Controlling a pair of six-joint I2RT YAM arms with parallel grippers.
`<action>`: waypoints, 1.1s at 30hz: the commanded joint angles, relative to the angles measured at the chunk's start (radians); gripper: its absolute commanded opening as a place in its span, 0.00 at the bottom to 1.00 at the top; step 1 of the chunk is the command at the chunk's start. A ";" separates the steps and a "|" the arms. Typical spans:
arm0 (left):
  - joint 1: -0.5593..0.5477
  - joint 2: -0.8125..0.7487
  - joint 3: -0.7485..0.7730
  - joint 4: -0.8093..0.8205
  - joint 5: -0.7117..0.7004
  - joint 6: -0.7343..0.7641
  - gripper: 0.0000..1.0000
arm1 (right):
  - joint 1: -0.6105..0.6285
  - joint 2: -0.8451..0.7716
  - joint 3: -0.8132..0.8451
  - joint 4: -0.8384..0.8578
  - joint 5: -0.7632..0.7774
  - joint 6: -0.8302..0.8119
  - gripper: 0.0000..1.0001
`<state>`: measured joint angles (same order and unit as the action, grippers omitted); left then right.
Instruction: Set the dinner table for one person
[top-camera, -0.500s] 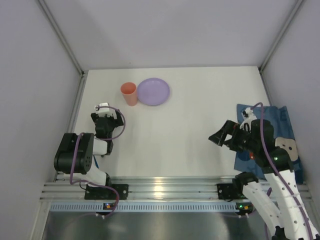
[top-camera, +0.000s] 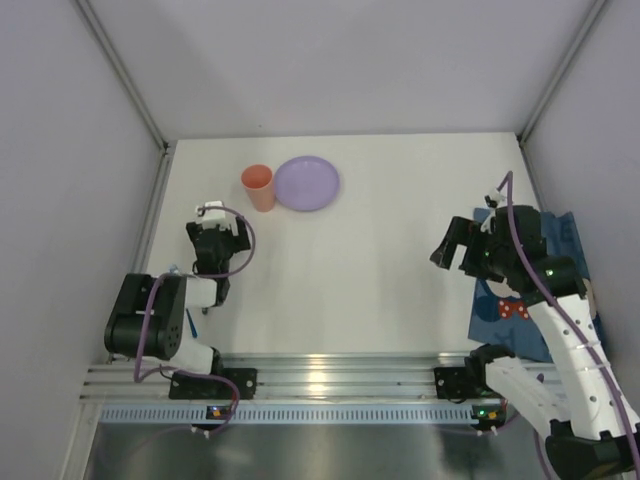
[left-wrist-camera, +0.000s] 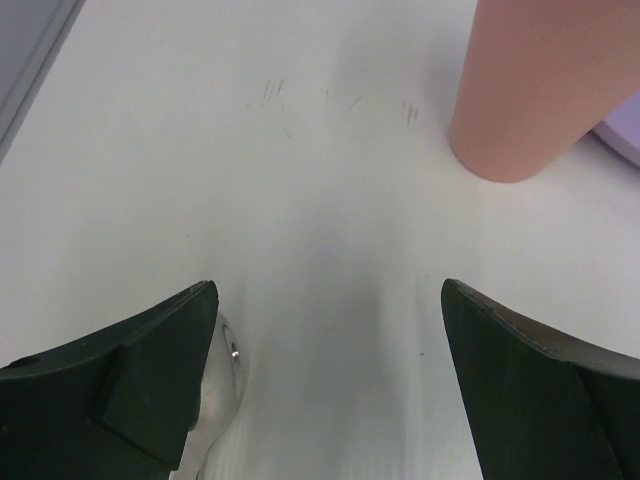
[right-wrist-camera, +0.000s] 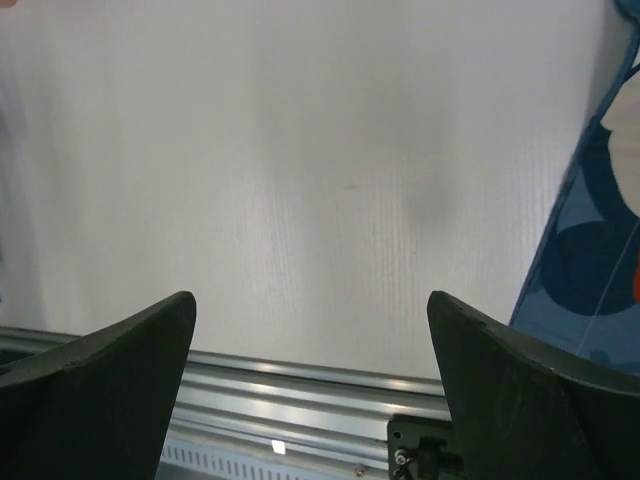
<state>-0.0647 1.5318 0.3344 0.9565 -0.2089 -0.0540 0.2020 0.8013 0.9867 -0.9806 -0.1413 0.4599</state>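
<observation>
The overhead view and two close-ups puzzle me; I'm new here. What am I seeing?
Two robot arms are bolted at the near edge of a white table. The overhead picture looks down from behind them. Each close-up comes from a camera on a wrist, with that arm's own dark fingers at the bottom. The left gripper and right gripper are both open and hold nothing. On the table stand an orange cup and a purple plate; a blue placemat lies at the right.

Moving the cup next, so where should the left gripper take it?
Clamp the orange cup by its side wall about halfway up, approaching from the near left with the left gripper, which is open. The cup stands upright and round, and the purple plate lies close on its right, blocking that side.
</observation>
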 joint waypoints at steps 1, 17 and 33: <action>-0.027 -0.151 0.168 -0.368 -0.067 -0.033 0.99 | -0.003 0.109 0.105 -0.049 0.179 -0.064 1.00; -0.358 -0.309 0.825 -1.200 0.071 -0.297 0.99 | -0.231 0.677 0.251 0.051 0.479 -0.148 1.00; -0.439 -0.683 0.649 -1.489 0.017 -0.420 0.99 | -0.286 0.996 0.244 0.132 0.655 -0.119 0.93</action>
<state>-0.4995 0.8886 1.0019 -0.4667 -0.1539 -0.4530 -0.0639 1.7855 1.2320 -0.8783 0.4400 0.3351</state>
